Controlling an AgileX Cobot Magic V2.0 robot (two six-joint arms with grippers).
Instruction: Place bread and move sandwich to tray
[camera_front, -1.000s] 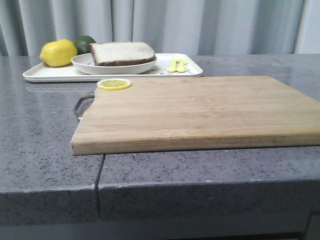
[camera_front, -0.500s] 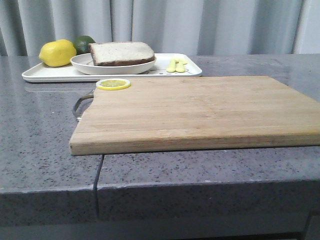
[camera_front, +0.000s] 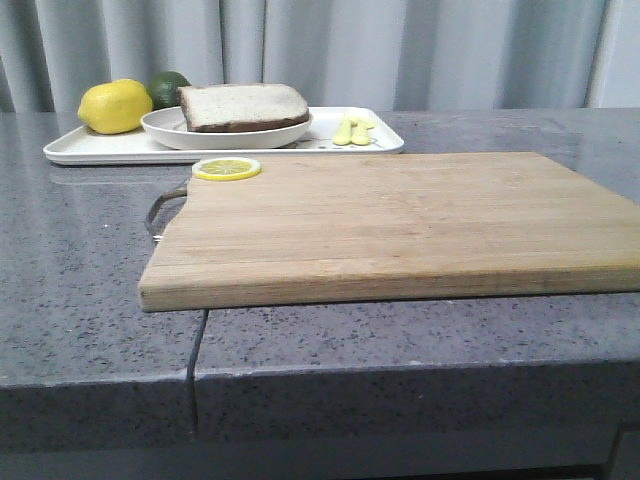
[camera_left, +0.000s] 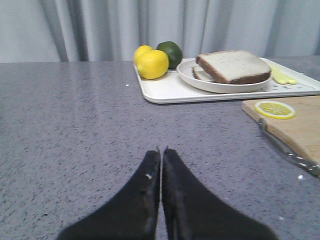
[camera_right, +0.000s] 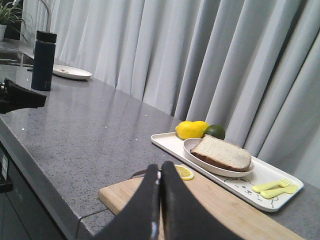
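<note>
A thick slice of bread (camera_front: 243, 106) with a dark crust lies on a round white plate (camera_front: 225, 135) on the white tray (camera_front: 100, 148) at the back left. In the left wrist view the bread (camera_left: 232, 65) rests on a second slice (camera_left: 201, 74); no egg filling shows, but the two slices are the sandwich. My left gripper (camera_left: 161, 150) is shut and empty over bare counter, left of the board. My right gripper (camera_right: 160, 165) is shut and empty above the board's near left end. Neither gripper shows in the front view.
A wooden cutting board (camera_front: 400, 220) with a metal handle (camera_front: 160, 210) and a lemon slice (camera_front: 226, 168) fills the middle. On the tray are a lemon (camera_front: 114, 106), a lime (camera_front: 167, 86) and yellow cutlery (camera_front: 352, 131). Far off stand a dark bottle (camera_right: 43, 60) and another plate (camera_right: 72, 73).
</note>
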